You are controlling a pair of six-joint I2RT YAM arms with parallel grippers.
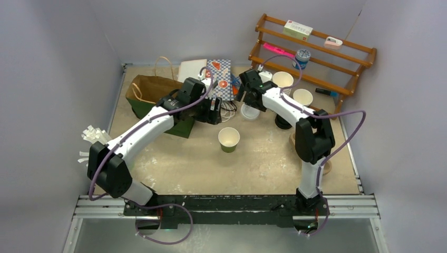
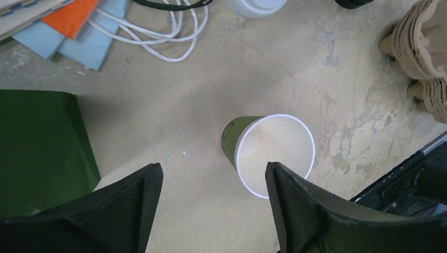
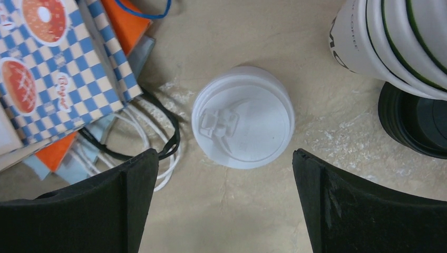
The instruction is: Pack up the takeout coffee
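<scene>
Two grippers showed in the wrist views, both spread wide and pinching nothing. The left gripper (image 2: 211, 168) hung over bare surface. The takeout coffee cup (image 2: 274, 155) stood upright just off its right-hand finger, whose tip cut off the cup's near rim. Finger and cup did not touch. The cup wore no lid, so its white inside lay open, and only a sliver of olive-green wall showed at its nine o'clock side. The right gripper (image 3: 224, 153) hovered over a white lid (image 3: 242, 118) lying flat, clear of both fingers. How high above it the fingers hung could not be judged.

In the overhead view, take twelve o'clock as the far wall and six as the arm bases. Both sets of fingers showed in part there. The cup stood near the middle of the surface (image 1: 211, 174), with the lid at its one o'clock. A stack of black lids (image 1: 284, 124) sat half hidden under the right forearm. Brown pulp carriers (image 2: 421, 52) ran off the left wrist picture's edge. A cluster of white pieces (image 1: 90, 138) at nine o'clock was too small to name, and so were the items on the wooden rack (image 1: 316, 52) at two o'clock.

The surface was beige and scuffed with pale patches. A green paper bag (image 1: 153, 89) stood at ten o'clock, a checkered donut-print bag (image 1: 221, 79) at twelve and white cups (image 1: 292, 87) at one. Plain grey walls (image 1: 52, 52) closed three sides, and a metal rail (image 1: 226, 203) ran along six o'clock.
</scene>
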